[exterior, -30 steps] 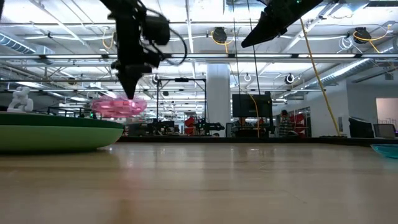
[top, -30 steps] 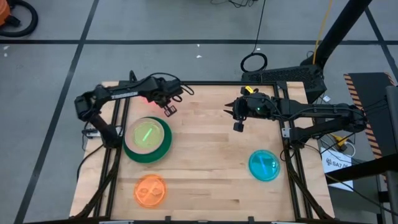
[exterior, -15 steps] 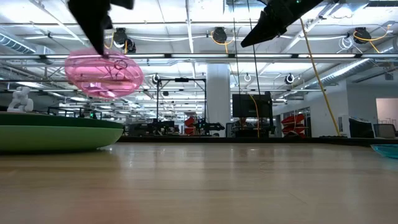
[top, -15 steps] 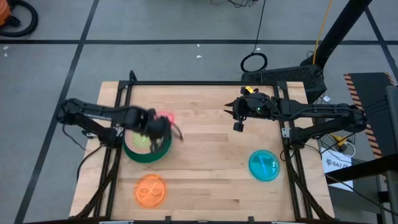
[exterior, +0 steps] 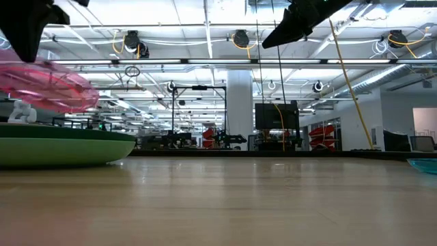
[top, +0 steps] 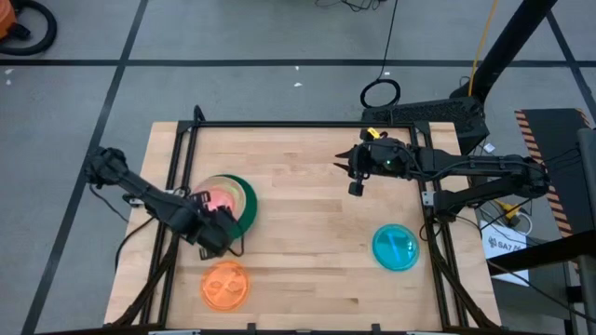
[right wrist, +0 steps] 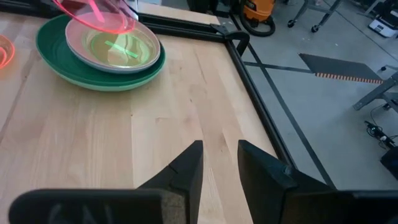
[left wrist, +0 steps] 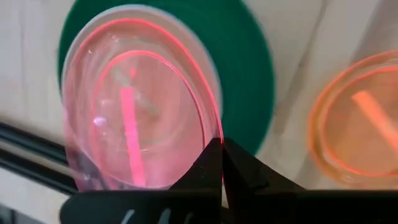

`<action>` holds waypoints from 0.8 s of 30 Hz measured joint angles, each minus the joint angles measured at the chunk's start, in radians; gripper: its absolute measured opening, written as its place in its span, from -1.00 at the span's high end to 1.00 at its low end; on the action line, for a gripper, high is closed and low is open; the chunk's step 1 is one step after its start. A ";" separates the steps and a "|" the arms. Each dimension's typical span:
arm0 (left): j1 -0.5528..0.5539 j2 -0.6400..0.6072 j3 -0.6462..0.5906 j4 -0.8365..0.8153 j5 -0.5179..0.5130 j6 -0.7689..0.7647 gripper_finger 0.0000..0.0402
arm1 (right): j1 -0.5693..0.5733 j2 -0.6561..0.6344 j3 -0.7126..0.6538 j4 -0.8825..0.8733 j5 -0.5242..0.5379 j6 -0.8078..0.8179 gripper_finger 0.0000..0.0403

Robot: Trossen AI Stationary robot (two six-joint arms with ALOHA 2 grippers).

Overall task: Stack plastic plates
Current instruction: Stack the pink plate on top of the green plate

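My left gripper [top: 221, 220] is shut on a translucent red-pink plate [top: 221, 198], held over a stack of plates [top: 244, 207] at the table's left. The stack has a dark green plate [left wrist: 249, 74] at the bottom, then a pale pink one and smaller ones with a lime plate [right wrist: 118, 45] on top. In the low view the pink plate [exterior: 41, 85] hovers above the stack [exterior: 61, 143]. An orange plate [top: 224, 284] and a blue plate [top: 396, 247] lie flat on the table. My right gripper [top: 350, 175] is open and empty, raised over the far right part of the table. My left gripper pinches the pink plate's rim [left wrist: 217, 134] between its two fingers, on the side toward the table's near edge. The fingers point nearly straight down. The plate is lifted clear above the stack, slightly tilted.
A black frame rail [right wrist: 261, 106] runs around the wooden table top [top: 307, 223]. Bare wood lies between the stack and the blue plate. The orange plate lies just near-side of my left gripper.
My left gripper has swung from the table's far side toward the near edge and a little left, turning as it went. It has carried the pink plate up and over the green stack. My right arm has kept still.
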 joint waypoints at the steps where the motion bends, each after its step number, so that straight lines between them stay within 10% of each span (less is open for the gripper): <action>1: -0.005 0.000 -0.017 0.002 -0.010 -0.006 0.98 | 0.000 0.000 0.000 -0.001 0.000 -0.001 0.54; 24: 0.115 0.001 -0.264 0.229 -0.109 0.109 0.81 | 0.000 0.000 0.000 -0.001 0.000 0.015 0.54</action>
